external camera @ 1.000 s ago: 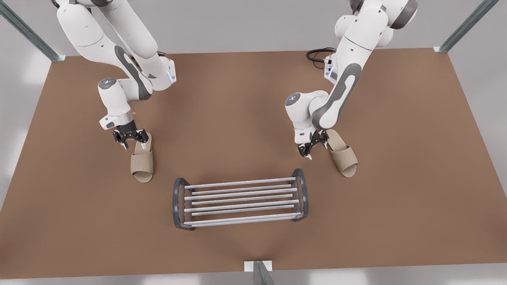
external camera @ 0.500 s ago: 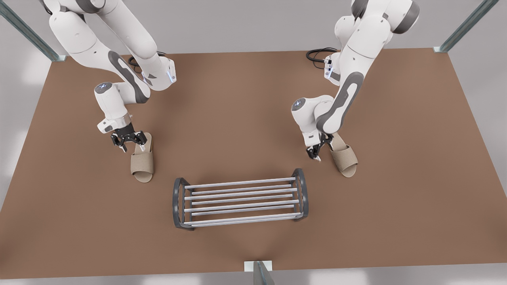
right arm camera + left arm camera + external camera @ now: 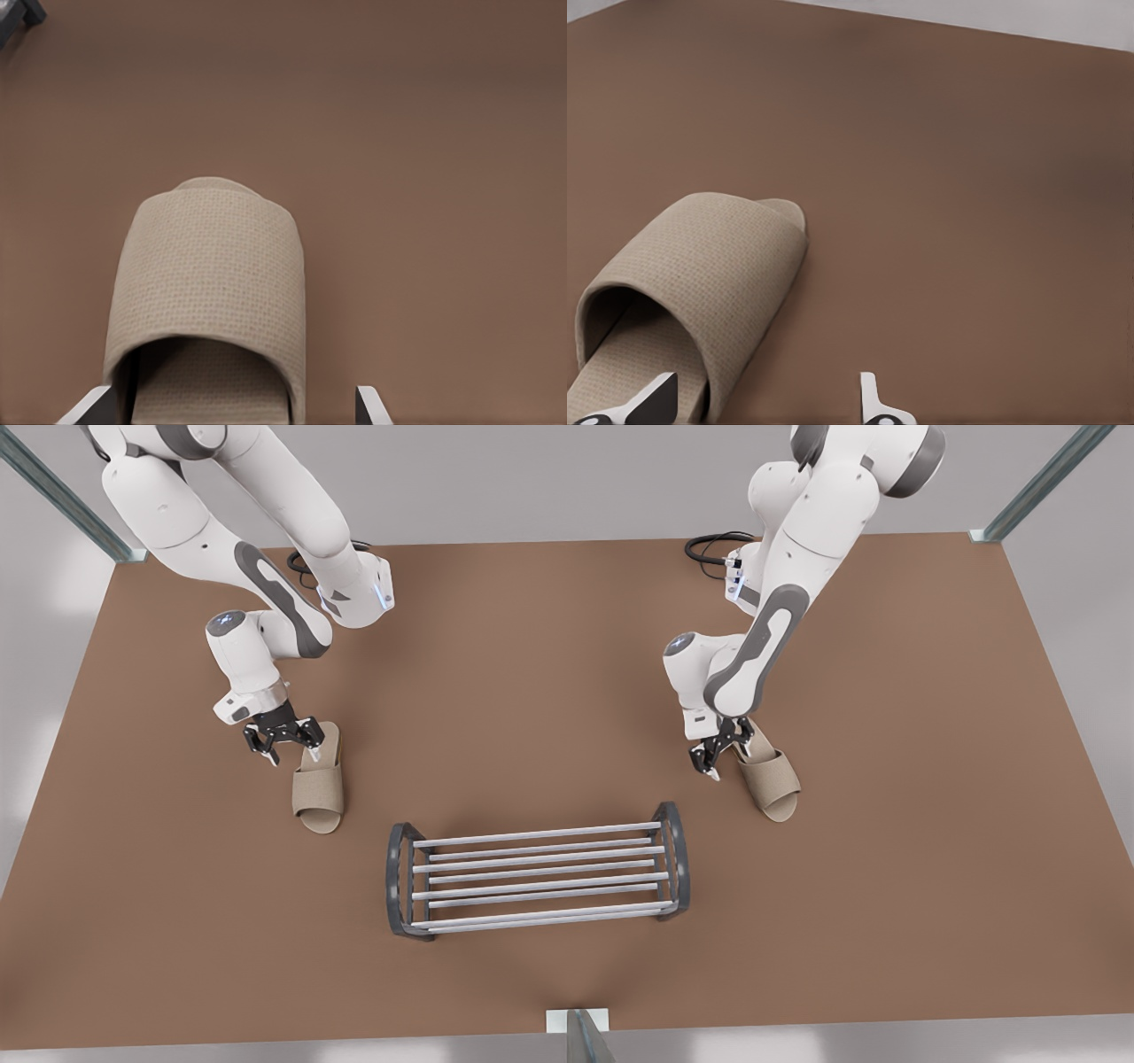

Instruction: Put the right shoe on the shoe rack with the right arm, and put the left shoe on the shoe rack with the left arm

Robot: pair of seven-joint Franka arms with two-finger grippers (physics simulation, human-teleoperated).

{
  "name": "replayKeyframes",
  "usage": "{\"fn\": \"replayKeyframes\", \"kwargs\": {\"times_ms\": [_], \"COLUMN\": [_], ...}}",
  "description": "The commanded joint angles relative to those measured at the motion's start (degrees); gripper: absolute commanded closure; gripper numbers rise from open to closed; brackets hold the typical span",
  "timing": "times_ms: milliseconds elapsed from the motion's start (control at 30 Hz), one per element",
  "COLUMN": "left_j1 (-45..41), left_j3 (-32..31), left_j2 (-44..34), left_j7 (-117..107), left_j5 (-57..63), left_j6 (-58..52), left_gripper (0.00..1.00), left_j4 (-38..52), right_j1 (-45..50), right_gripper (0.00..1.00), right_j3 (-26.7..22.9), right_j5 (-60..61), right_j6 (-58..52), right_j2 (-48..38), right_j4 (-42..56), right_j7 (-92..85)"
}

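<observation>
Front view, right gripper [image 3: 291,753], left gripper [image 3: 710,768], parted

right shoe [image 3: 318,789] flat on table, left-centre of front view, toe down-frame; left shoe [image 3: 769,776] right-centre, angled; shoe rack [image 3: 537,871] empty, bottom-centre

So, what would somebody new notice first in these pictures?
Two white arms reach down to two beige slippers on a brown table. The open right pincer hangs by the heel of the right shoe at the front view's left, and the open left pincer by the heel of the left shoe at its right. Between them, nearer the camera, stands the shoe rack, with no shoe on it.
</observation>
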Motion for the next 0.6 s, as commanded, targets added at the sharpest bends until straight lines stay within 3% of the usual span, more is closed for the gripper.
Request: {"fn": "replayKeyframes", "kwargs": {"times_ms": [0,567], "left_j1": [0.3,3.4], "left_j3": [0.0,-0.1], "left_j2": [0.0,-0.8], "left_j7": [-5.2,-8.2], "left_j5": [0.8,11.2], "left_j6": [0.7,6.2], "left_gripper": [0.0,0.0], "left_j4": [0.0,-2.8], "right_j1": [0.0,-0.8], "right_gripper": [0.0,0.0], "right_j3": [0.0,-0.3], "right_j5": [0.0,0.0], "right_j6": [0.0,0.1], "right_j2": [0.1,4.5], "right_j4": [0.1,3.9], "right_j7": [-5.9,-8.2]}}
